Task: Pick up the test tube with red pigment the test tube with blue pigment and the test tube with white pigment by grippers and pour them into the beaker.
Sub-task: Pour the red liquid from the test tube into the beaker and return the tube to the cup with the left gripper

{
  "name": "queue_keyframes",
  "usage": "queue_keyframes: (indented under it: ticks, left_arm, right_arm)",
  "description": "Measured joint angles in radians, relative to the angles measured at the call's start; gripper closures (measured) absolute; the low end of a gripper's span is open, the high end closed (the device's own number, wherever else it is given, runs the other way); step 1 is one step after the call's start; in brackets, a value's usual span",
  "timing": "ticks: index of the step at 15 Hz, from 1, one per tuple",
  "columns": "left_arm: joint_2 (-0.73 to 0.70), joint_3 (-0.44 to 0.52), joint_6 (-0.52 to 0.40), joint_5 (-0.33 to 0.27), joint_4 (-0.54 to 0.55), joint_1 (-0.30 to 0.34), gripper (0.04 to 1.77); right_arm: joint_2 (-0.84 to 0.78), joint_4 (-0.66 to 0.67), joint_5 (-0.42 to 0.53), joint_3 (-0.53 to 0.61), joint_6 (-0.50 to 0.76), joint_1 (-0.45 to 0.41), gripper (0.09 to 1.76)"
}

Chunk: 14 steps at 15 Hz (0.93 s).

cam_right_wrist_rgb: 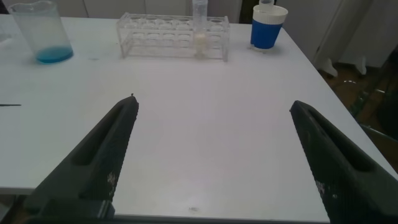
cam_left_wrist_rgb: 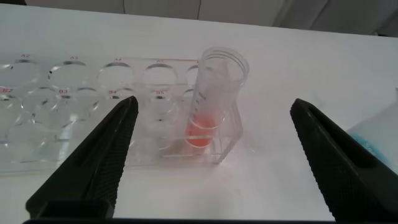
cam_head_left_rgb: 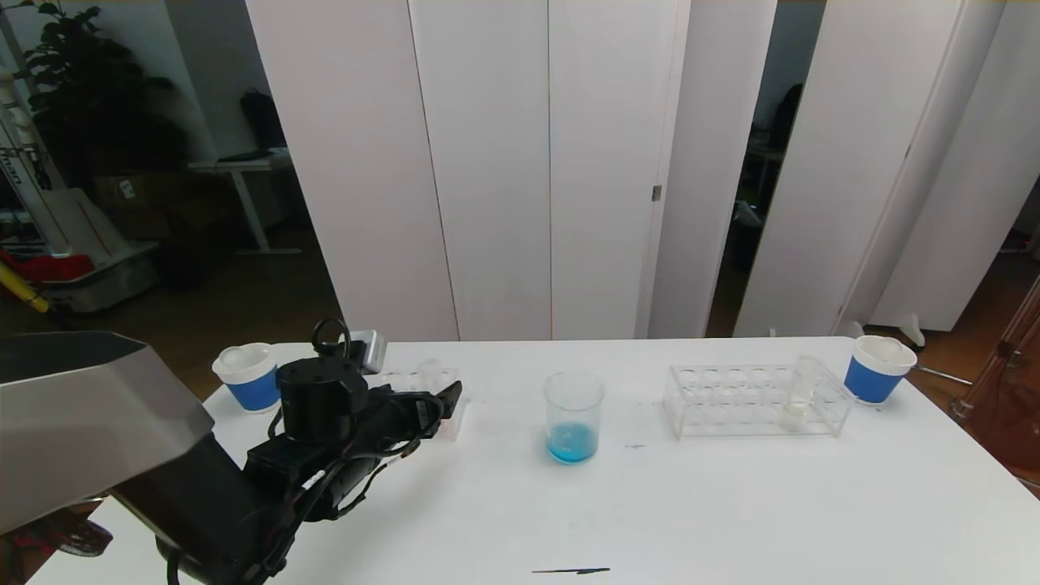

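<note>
Left arm (cam_head_left_rgb: 244, 479) hides most of left rack (cam_head_left_rgb: 451, 406) at lower left of head view. Right gripper (cam_right_wrist_rgb: 211, 168) absent there; fingertips in full view in wrist frame.

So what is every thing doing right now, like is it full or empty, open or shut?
beaker: upright, a little blue liquid at the bottom.
test tube with white pigment: standing in the right rack, not poured.
red test tube: standing in the left rack.
left pincer: open, facing the red tube, not touching it.
right pincer: open, holding nothing, above the table.
two paper cups: upright.
</note>
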Motion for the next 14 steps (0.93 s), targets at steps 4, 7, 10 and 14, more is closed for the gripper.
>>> queue_keyframes:
  ticks: [4,7,10,14]
  left_arm:
    - [0.056,-0.071,-0.003,0.069,-0.001,0.005,0.06]
    - [0.087,-0.088,-0.002,0.072,-0.014,0.009,0.06]
    - [0.109,-0.1,0.001,0.079,-0.027,0.006,0.06]
    - [0.138,-0.135,0.005,0.086,-0.025,0.01,0.06]
  right_arm:
    - [0.0,0.0,0.0,0.0,0.0,0.0,0.1]
    - [0.0,0.0,0.0,0.0,0.0,0.0,0.1]
    - [0.0,0.0,0.0,0.0,0.0,0.0,0.1]
    - [0.0,0.0,0.0,0.0,0.0,0.0,0.1]
